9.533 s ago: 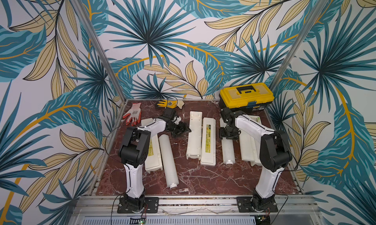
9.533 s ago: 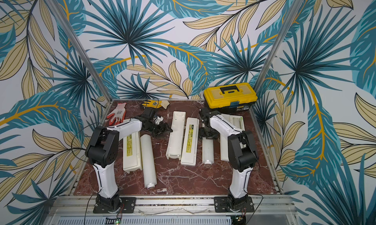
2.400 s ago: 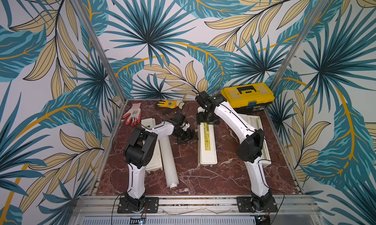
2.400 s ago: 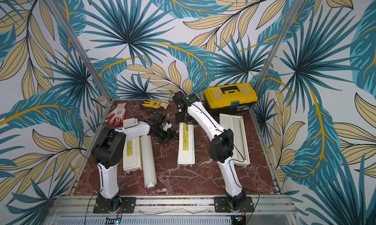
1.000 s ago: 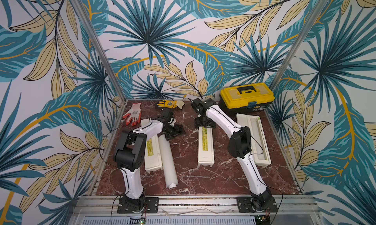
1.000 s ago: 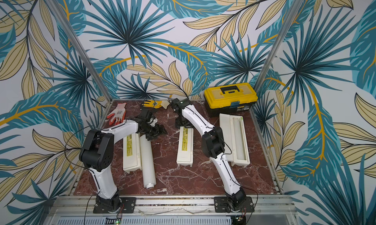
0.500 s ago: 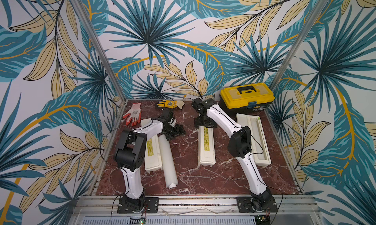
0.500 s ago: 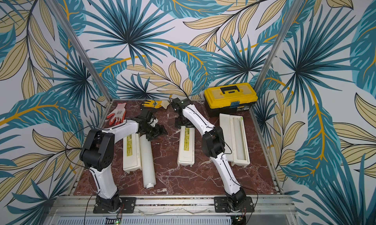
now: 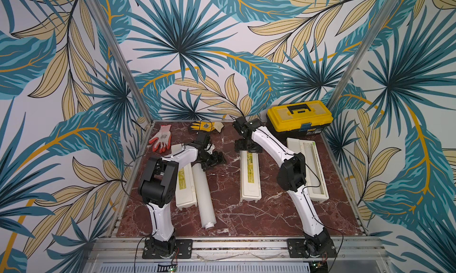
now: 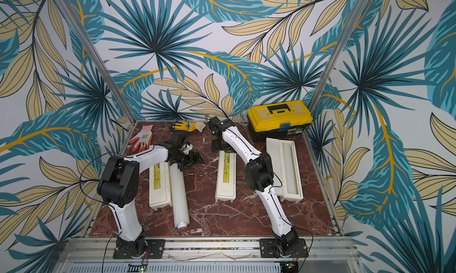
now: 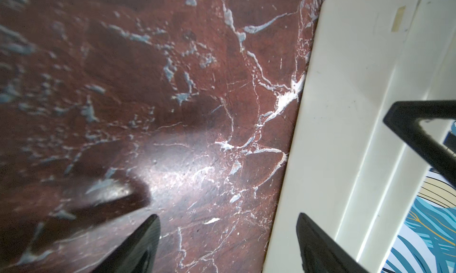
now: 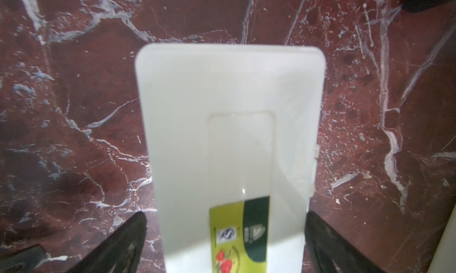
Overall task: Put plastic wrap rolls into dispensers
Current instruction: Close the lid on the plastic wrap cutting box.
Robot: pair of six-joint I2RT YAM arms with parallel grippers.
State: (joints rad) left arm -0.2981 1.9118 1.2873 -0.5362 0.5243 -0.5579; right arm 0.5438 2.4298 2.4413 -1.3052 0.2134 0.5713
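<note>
1. The right gripper (image 12: 225,216) is spread wide astride the middle dispenser's (image 9: 250,178) far end; nothing is gripped.
2. The left gripper (image 11: 227,216) is held wide and empty over bare marble.
3. A loose roll (image 9: 204,192) is laid just right of the left dispenser (image 9: 185,185); a second roll (image 9: 310,160) is seen inside the open right dispenser (image 9: 294,150).
4. The table's (image 9: 246,220) near strip is left open; a toolbox (image 9: 299,118) is set far right.
</note>
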